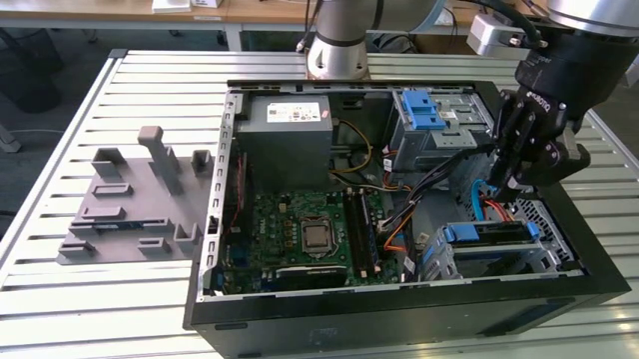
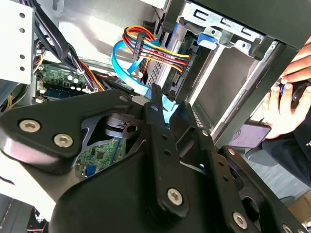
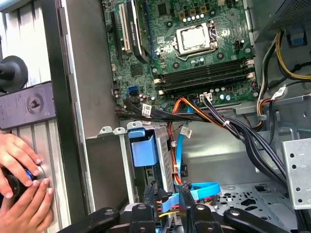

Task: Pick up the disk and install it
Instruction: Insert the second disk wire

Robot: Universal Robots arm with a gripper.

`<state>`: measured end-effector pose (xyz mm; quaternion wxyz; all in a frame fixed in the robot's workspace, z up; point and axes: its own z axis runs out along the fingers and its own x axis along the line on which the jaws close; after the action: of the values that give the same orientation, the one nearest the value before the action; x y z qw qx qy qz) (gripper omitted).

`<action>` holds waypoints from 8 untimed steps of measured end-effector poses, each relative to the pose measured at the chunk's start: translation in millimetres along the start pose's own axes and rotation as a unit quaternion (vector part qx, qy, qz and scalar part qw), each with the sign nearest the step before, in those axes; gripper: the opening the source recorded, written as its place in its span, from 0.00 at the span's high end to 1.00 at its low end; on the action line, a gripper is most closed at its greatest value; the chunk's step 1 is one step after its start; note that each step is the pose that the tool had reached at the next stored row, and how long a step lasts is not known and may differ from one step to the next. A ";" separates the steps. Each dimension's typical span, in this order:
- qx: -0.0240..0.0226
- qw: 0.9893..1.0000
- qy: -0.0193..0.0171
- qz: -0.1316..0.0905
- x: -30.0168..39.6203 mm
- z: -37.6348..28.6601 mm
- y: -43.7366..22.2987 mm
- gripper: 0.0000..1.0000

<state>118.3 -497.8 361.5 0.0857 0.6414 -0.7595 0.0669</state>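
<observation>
Second wrist view puts my pincer [image 2: 169, 104] nearest, nosed down into the open computer case [image 1: 399, 318]. Its jaws stand a little apart with nothing between them; what shows through the gap is a light-blue flat cable [image 2: 121, 65] and the bundle of red, yellow and orange wires [image 2: 150, 46] behind it.

Just past my tips, in the first wrist view, comes the disk [image 3: 143, 148], known by its bright blue carrier. It sits edge-on inside the metal drive cage [image 3: 109, 133], not in my grasp. In the exterior view the disk [image 1: 486, 233] lies just under my pincer [image 1: 506, 193], in the case corner on the exterior view's right. Its long axis runs across that view, roughly level. So, by my judgement, the disk lies straight down from me and slightly forward, near but apart, with the cables crowding the way between.

Farther off lie the green motherboard [image 3: 194, 53] and the grey power-supply box [image 1: 287, 123]. Outside the case wall, a person's hands [image 3: 22, 179] rest on a small dark device on the slatted table [image 1: 150, 82].
</observation>
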 end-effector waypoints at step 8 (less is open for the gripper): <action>0.002 1.000 0.000 -0.009 0.1 0.1 0.0 0.81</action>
<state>118.3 -497.9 361.4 0.0850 0.6481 -0.7538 0.0676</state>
